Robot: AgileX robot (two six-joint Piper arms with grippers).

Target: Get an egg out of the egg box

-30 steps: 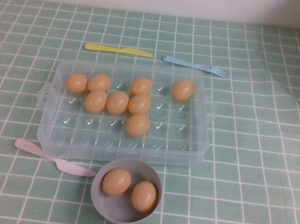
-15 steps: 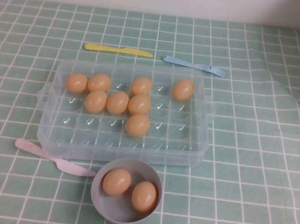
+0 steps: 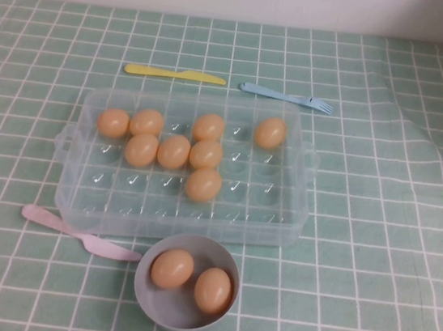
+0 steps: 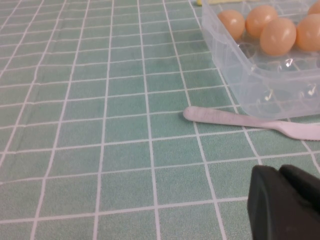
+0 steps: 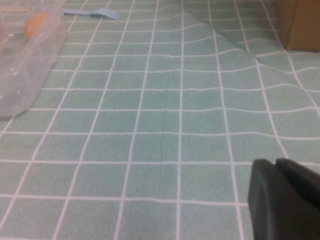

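Egg box [image 3: 184,169] mid-tabletop, eight eggs inside. Left fingers [image 4: 287,205] and right fingers [image 5: 285,200] both clenched, near front edge.

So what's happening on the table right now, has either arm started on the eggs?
Nothing is being handled. The egg box holds eight eggs, and two more lie in the grey bowl in front of it. The left gripper sits low beside the pink knife, short of the box's corner. The right gripper is over bare tablecloth, off to the box's right. Neither arm shows in the high view, and neither touches an egg.
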